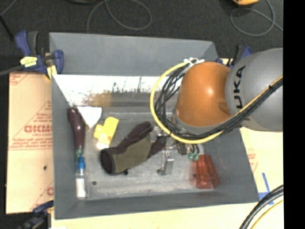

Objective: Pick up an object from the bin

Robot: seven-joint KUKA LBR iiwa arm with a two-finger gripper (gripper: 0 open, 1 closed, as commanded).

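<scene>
The arm (257, 89) reaches into the grey bin (62, 151) from the right, its orange cover (202, 99) and a loop of black and yellow cables (159, 104) hanging over the middle of the bin. Below them the hand (166, 163) sits low near the bin floor, toward the front. Whether the hand is wide or narrow cannot be told, and nothing shows as held in it.

Just to the left of the hand lies a dark olive sock (128, 151) with a darker cuff, stretched slantwise across the middle of the floor; its upper right end is nearest the hand. On the hand's other side, near the front right corner, lies a red ridged piece (204, 171), apart from the sock.

Further left, a yellow block (106, 130) rests just beside the sock's upper edge. A white piece (90, 112) lies near the back left. Along the left wall lie a tool with a dark maroon handle (76, 125) and, in front of it, a small bottle (81, 178) with a blue cap.
</scene>
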